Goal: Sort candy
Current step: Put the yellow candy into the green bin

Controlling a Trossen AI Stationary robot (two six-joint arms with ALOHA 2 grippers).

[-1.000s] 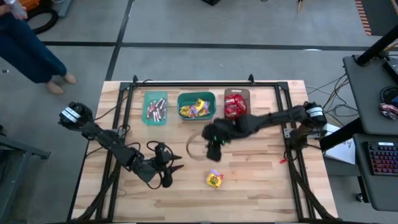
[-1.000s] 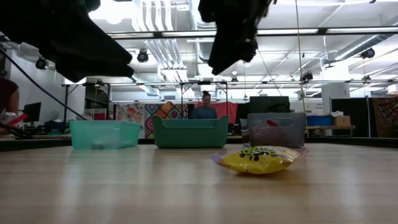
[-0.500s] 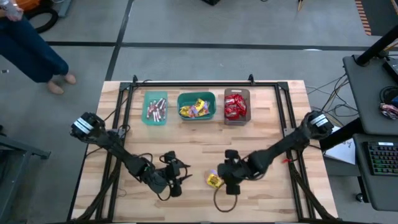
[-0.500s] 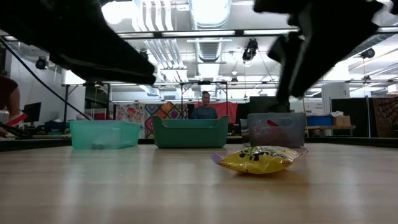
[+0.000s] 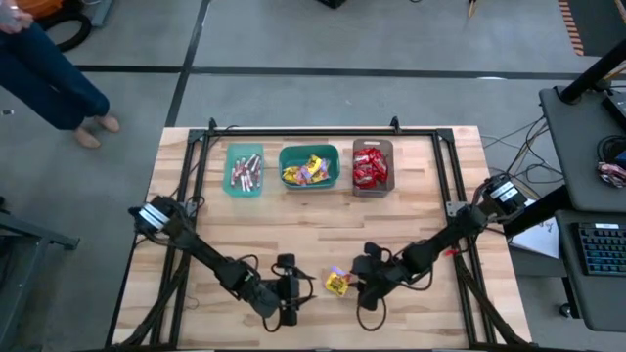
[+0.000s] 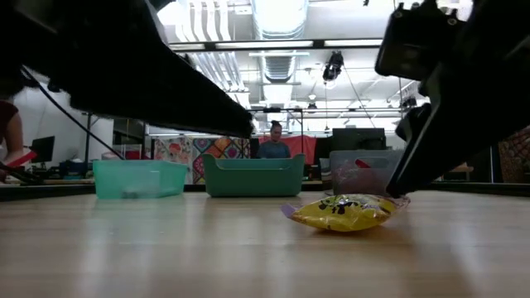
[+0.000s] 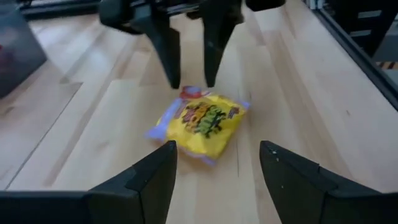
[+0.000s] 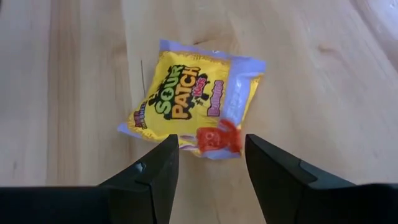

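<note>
Left jaws: parted wide on the left gripper (image 5: 305, 286), nothing between them; they face the yellow packet (image 5: 337, 284) from its left side.
Right jaws: parted on the right gripper (image 5: 358, 278), also with nothing in them; their tips stand just short of the packet's right side. Whether they touch its edge is hard to tell from above.
Yellow packet: flat on the bare wooden table (image 5: 411, 205), near the front edge, between the two grippers. The right wrist view shows its printed face up (image 8: 193, 102), with a red figure at the end nearest the fingers (image 8: 152, 171).
Left wrist view: the packet (image 7: 202, 121) lies ahead of the left fingers (image 7: 155, 171), with the right gripper (image 7: 189, 78) pointing down at its far end.
Left bin: teal bin (image 5: 244, 169), back of the table, holding pinkish-tan sticks (image 5: 245, 171).
Middle bin: green bin (image 5: 309, 151), holding yellow packets (image 5: 305, 171).
Right bin: grey-brown bin (image 5: 373, 145), holding shiny red packets (image 5: 370, 166).
Low view: packet (image 6: 348, 211) on the wood, in front of the grey-brown bin (image 6: 364, 170).
Room: a person (image 5: 54, 73) stands on the floor beyond the table's left back corner.
</note>
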